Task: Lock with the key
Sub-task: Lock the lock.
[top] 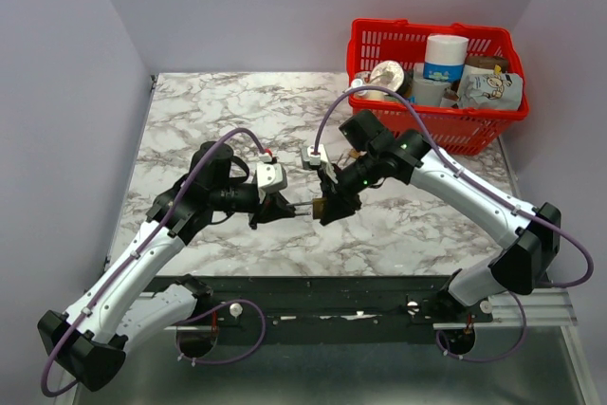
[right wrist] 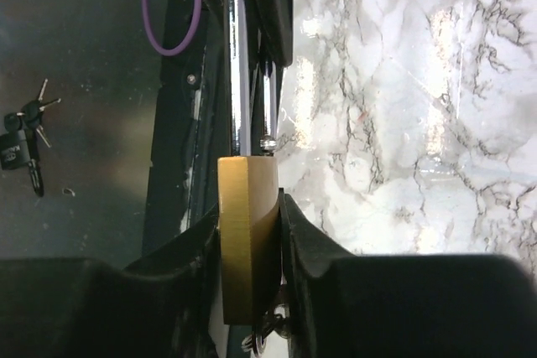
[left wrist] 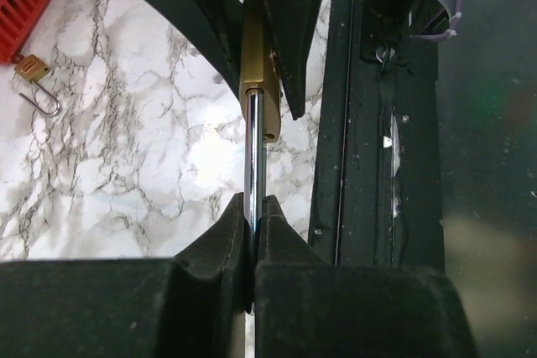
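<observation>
Top external view: the left gripper (top: 283,208) is pinching the steel shackle (left wrist: 252,148) of the padlock (top: 318,206), steadying it in the air above mid-table. The right gripper (top: 334,204) is clamping the brass body (right wrist: 247,241), probably so the two halves can be pressed together. The shackle's short leg is sitting just outside its hole, so the lock is looking open. Further right, the red basket (top: 474,130) is holding tubs whose labels are too small to read.

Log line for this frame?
left gripper: shut on shackle | right gripper: shut on padlock body | shackle: free leg out of body
</observation>
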